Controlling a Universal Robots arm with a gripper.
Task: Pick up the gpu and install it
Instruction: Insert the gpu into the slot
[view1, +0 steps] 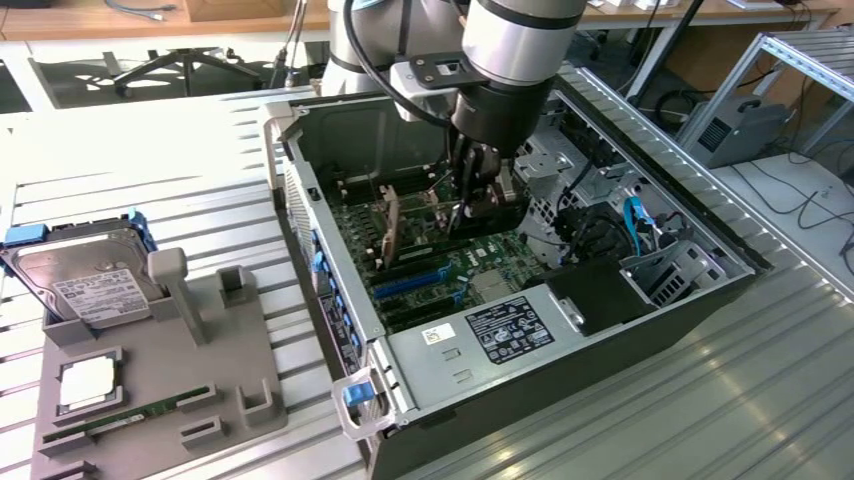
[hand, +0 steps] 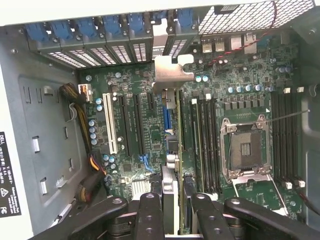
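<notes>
**GPU on edge over the expansion slots, gripper clamped on its free end**

We find the computer case (view1: 627, 370) lying on its side, open at the top, on a slatted metal table (view1: 747, 420). The arm (view1: 514, 50) reaches down into the case from above. The gripper (view1: 470, 215) (hand: 175, 200) sits low over the motherboard (view1: 441, 265) (hand: 140, 150), near the middle of the case.

The gpu (view1: 394, 230) (hand: 174, 145) stands on edge, square to the board and in line with the expansion slots. Its silver bracket (hand: 172, 75) stands inward of the rear wall of the case, just beside the row of blue latches (hand: 65, 32). In the wrist view we see the card edge-on, running from the bracket to the gripper. The fingers (hand: 150, 215) press on opposite faces of the card's far end, so we record the jaws as grasping the gpu. We cannot tell whether the card's connector is fully seated.

The memory slots (hand: 205, 145) lie just beside the card, with the processor socket (hand: 247, 145) beyond them. The power supply (view1: 514, 330) occupies the near corner of the case.

At the exterior view's left, a grey fixture (view1: 227, 370) carries a hard drive (view1: 80, 285), a processor (view1: 87, 380) and a green RAM stick (view1: 134, 412), all well apart from the gripper.
</notes>
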